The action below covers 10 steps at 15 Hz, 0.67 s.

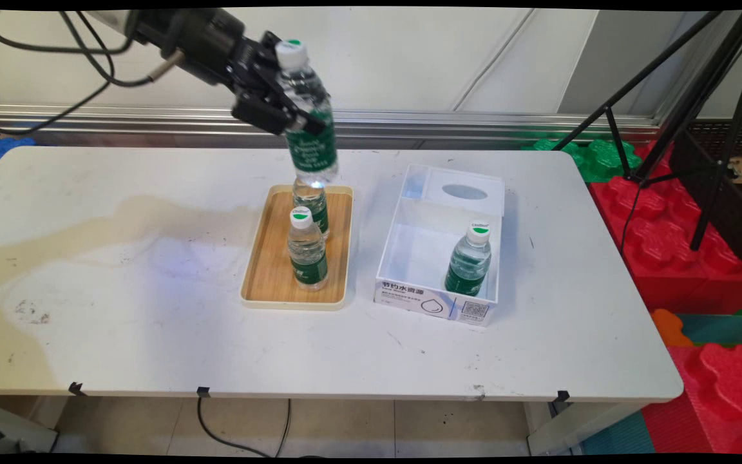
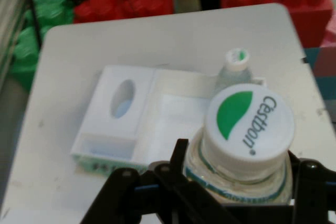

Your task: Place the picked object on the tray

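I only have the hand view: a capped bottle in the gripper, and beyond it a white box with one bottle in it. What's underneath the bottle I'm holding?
Observer: A wooden tray, left of the white box. The held bottle hangs above the tray's far end in the shut gripper.
Operator: Anything on the tray?
Observer: Two upright bottles. The far bottle is just under the held one, and the near bottle stands in front of it.
Operator: Is mine touching the far one?
Observer: I cannot tell. In the main view its base overlaps the far bottle's top.
Operator: Is it hanging straight?
Observer: No, it is tilted, with the cap leaning toward the picture's left.
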Available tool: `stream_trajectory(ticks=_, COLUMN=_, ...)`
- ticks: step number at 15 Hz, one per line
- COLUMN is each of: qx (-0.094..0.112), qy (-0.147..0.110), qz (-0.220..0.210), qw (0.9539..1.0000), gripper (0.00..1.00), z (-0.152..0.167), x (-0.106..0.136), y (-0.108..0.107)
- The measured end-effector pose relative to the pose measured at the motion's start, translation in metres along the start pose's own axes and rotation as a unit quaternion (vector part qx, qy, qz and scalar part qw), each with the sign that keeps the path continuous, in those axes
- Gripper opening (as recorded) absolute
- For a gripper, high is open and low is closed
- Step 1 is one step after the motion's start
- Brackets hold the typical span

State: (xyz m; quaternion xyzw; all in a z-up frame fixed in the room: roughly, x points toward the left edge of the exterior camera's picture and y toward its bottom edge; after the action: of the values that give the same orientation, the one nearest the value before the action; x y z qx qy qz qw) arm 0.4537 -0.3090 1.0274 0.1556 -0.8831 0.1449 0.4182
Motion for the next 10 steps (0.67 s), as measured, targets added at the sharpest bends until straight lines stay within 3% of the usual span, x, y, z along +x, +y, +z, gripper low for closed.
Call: stream_trajectory(ticks=10, qx=0.073, qy=-0.053, qz=-0.028, qw=0.9955, gripper=0.0, z=-0.053, x=-0.039, y=-0.04)
